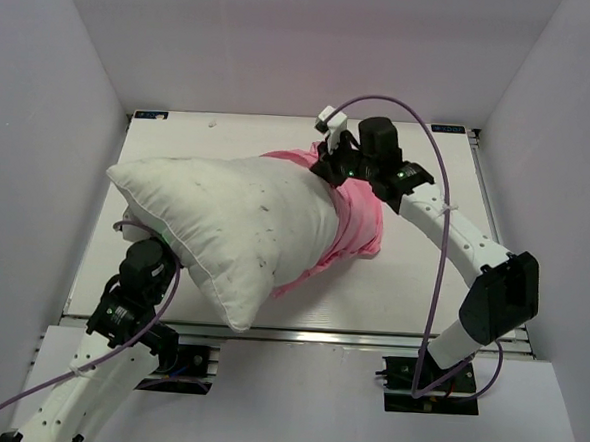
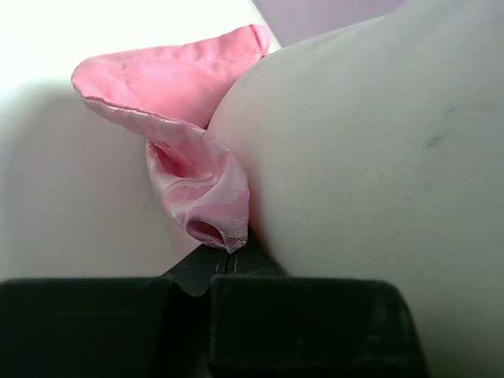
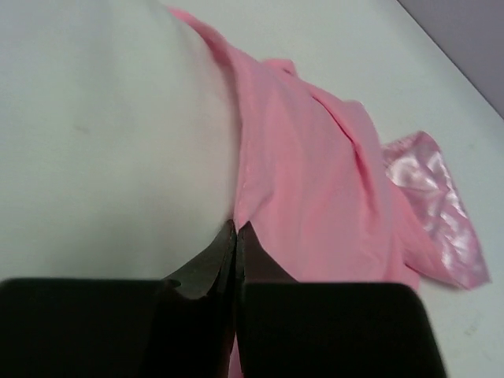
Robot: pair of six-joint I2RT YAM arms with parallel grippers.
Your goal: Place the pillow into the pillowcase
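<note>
The white pillow (image 1: 230, 222) lies across the table's left and middle, its right end inside the pink pillowcase (image 1: 357, 225). My right gripper (image 1: 328, 168) is at the case's far upper edge. In the right wrist view it (image 3: 236, 228) is shut on the pillowcase hem (image 3: 315, 173), right beside the pillow (image 3: 102, 134). My left arm (image 1: 140, 272) reaches under the pillow's near left side, its fingertips hidden in the top view. In the left wrist view the left gripper (image 2: 227, 250) is shut on a folded edge of the pillowcase (image 2: 201, 201), against the pillow (image 2: 370, 157).
The white table (image 1: 421, 289) is boxed in by pale walls at the left, back and right. A metal rail (image 1: 368, 338) runs along its front edge. A purple cable (image 1: 437, 290) loops above the right arm.
</note>
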